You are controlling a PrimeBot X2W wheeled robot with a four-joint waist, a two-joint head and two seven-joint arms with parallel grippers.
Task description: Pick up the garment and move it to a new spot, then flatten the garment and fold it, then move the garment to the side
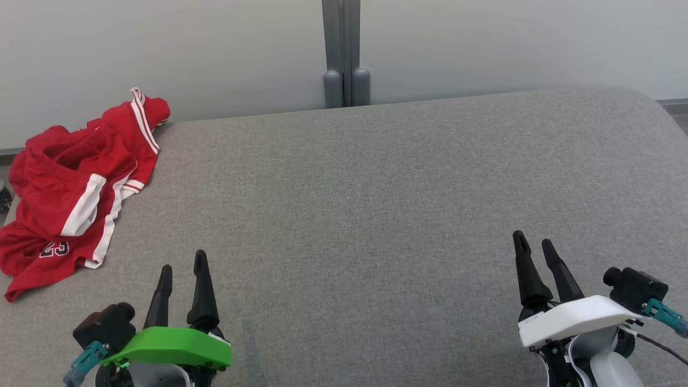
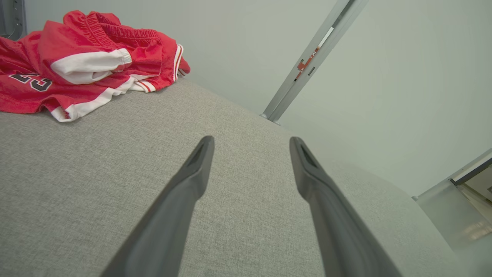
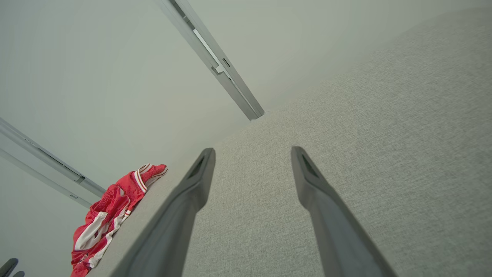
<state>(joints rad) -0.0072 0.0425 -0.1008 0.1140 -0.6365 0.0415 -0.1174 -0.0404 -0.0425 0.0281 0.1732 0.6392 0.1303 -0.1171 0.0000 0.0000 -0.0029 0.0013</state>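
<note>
You have the garment (image 1: 75, 188), a pair of red shorts with white stripes and the number 23 on one leg, lying crumpled at the far left of the grey padded surface (image 1: 376, 204). It is bunched in loose folds, its waistband turned up toward the pale wall (image 1: 161, 48) behind, and its left side reaches the surface's left edge. Your left gripper (image 1: 184, 260), the one under the green cover, hovers at the near left with its two dark fingers pointing away from you. Its jaws are released, and in the left wrist view grey fabric shows in the wide gap between them. The shorts lie farther off and to the left of this gripper, close by but not touching it. Your right gripper (image 1: 532, 238), under the white cover, hovers at the near right, well apart from the shorts. Its jaws are released too, with the same wide gap showing in the right wrist view, where the shorts sit small at the far left. A grey post (image 1: 344, 54) rises against the wall at the far middle, just behind the surface's far edge.
</note>
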